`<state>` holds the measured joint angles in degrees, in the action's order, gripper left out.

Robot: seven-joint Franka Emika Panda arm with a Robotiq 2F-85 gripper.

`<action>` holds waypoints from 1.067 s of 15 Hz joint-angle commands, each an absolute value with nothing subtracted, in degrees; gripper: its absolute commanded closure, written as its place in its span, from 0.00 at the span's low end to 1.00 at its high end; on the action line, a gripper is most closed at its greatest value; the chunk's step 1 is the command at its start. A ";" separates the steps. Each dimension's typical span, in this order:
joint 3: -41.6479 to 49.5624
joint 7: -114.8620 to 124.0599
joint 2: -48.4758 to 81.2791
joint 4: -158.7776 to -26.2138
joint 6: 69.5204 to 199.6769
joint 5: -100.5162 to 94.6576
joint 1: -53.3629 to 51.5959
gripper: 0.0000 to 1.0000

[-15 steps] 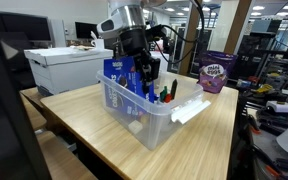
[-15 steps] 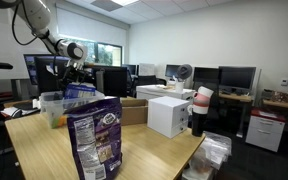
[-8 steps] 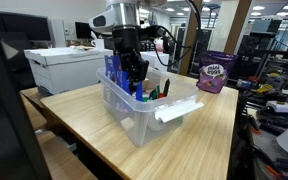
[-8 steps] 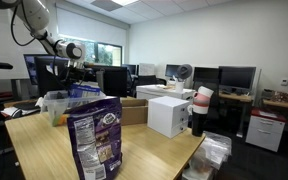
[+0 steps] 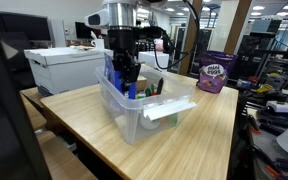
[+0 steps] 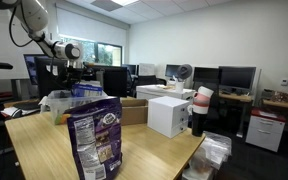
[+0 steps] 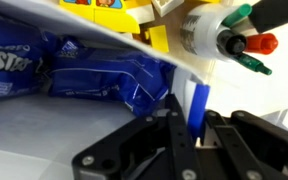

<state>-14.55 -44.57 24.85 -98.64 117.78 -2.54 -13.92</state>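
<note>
A clear plastic bin (image 5: 125, 122) stands on the wooden table (image 5: 94, 135). It holds a blue snack bag (image 7: 84, 70), yellow toy blocks, red and green markers (image 7: 252, 45) and a white roll (image 5: 171, 109). My gripper (image 5: 128, 84) reaches down into the bin and is shut on its wall. In the wrist view the gripper (image 7: 197, 120) pinches a thin blue and clear edge between its black fingers (image 7: 174, 125). In an exterior view the bin (image 6: 54, 104) sits far back under the gripper (image 6: 74, 78).
A purple snack bag (image 5: 215, 72) stands at the table's far right corner and fills the foreground in an exterior view (image 6: 95, 140). A white box (image 5: 64, 65) sits behind the bin. A cardboard box (image 6: 134, 111), a white case (image 6: 169, 115) and stacked cups (image 6: 200, 108) stand nearby.
The gripper has dragged the bin across the table toward the left and nearer edge, turning it slightly. The grip has stayed shut.
</note>
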 commanded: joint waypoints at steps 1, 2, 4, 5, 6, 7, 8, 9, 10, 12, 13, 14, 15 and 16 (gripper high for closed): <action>-14.19 -38.95 24.55 -100.67 123.08 -4.15 -14.14 0.96; -14.23 -37.69 24.45 -101.10 124.09 -4.18 -14.02 0.96; -14.30 -36.39 24.42 -101.76 124.98 -4.19 -13.84 0.96; -14.46 -36.29 24.32 -102.17 125.32 -4.00 -13.68 0.96; -14.74 -36.40 24.29 -102.42 125.26 -3.41 -13.41 0.96; -14.88 -36.23 24.23 -102.69 125.41 -3.07 -13.25 0.96; -15.08 -36.48 24.18 -102.85 125.48 -2.74 -13.07 0.96; -15.28 -36.89 24.19 -102.93 125.15 -2.50 -12.93 0.96; -15.27 -36.90 24.25 -102.85 124.54 -2.79 -13.01 0.96; -15.35 -37.27 24.13 -102.65 122.90 -2.91 -12.96 0.69; -15.54 -37.63 23.85 -102.51 121.96 -2.50 -12.78 0.68; -15.83 -38.11 23.55 -102.63 120.95 -1.71 -12.38 0.58; -16.05 -38.53 22.81 -102.83 120.33 -1.34 -12.09 0.49; -16.27 -38.87 21.87 -103.09 120.02 -0.82 -11.76 0.40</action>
<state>-14.92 -37.52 24.79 -101.37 121.45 -2.51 -13.49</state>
